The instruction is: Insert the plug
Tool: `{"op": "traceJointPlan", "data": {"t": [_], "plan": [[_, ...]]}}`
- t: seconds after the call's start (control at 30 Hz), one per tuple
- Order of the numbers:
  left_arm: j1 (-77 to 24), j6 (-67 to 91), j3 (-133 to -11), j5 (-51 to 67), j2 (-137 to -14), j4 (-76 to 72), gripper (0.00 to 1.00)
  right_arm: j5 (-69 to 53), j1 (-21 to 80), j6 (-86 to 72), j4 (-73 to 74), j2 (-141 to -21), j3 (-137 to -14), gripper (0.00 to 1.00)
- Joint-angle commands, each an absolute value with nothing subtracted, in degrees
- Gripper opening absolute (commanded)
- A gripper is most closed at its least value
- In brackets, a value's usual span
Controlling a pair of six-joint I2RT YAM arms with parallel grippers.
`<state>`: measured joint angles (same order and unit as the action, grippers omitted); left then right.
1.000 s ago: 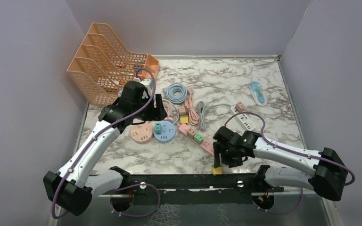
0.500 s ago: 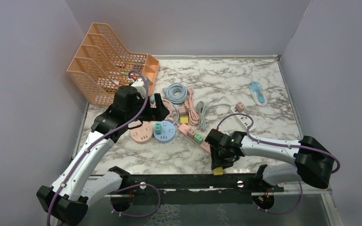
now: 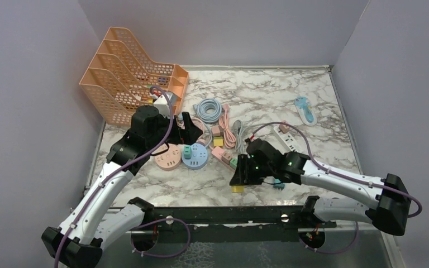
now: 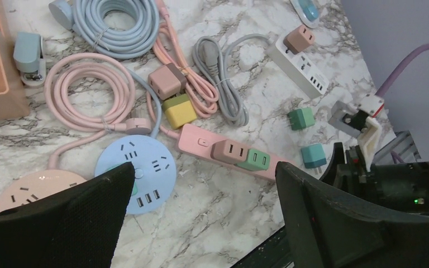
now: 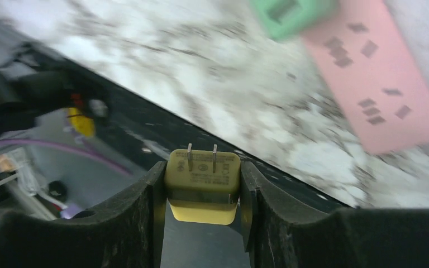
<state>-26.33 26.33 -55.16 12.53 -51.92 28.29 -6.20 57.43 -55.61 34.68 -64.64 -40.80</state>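
1. We judge the step in hand to be carrying and lining up. The right gripper [image 5: 203, 167] is clamped on the yellow plug [image 5: 203, 184], which hangs clear of the marble-patterned tabletop [image 5: 212, 61], and nothing is seated yet.
2. The plug sits squarely between the fingers. Its two prongs [image 5: 201, 157] point out past the fingertips.
3. The pink power strip [image 5: 377, 78] lies ahead of those fingertips and off to their right, apart from the plug. A green adapter [image 5: 290, 14] already fills sockets farther along it, beyond the free ones at its nearer end.
4. The next move, as we read it, is to swing right, pitch the wrist so the prongs face the strip's upward side, match them to a free pair of slots, then press straight in.
5. The left gripper [image 4: 204, 173] has its jaws spread wide and holds nothing. The strip lies below it and just ahead, so it could brace the strip.
6. The plug is a small block of glossy yellow plastic with rounded corners. Its prongs are thin, flat, bright metal.
7. The finger pads [image 5: 128, 223] look black, matte and grainy.
8. The strip is a long, flat, smooth plastic bar. On the slick tabletop we expect it to slide under a push.
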Motion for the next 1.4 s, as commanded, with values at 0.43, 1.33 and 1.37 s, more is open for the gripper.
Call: {"op": "traceJointPlan", "data": {"t": [0.43, 1.33, 1.37], "plan": [[-26.38, 30.92, -48.05, 19.51, -40.55, 7.38, 0.97, 18.97, 57.83, -82.98, 21.83, -69.43, -63.97, 0.25], [-27.62, 40.83, -41.06, 22.29, -45.63, -13.82, 0.69, 17.72, 57.80, -103.44, 6.87, -74.22, -65.41, 0.25], [-27.72, 40.79, -40.93, 22.04, -45.88, -13.80, 0.67, 17.61, 57.83, -103.52, 6.46, -74.46, -65.38, 0.25]]}}
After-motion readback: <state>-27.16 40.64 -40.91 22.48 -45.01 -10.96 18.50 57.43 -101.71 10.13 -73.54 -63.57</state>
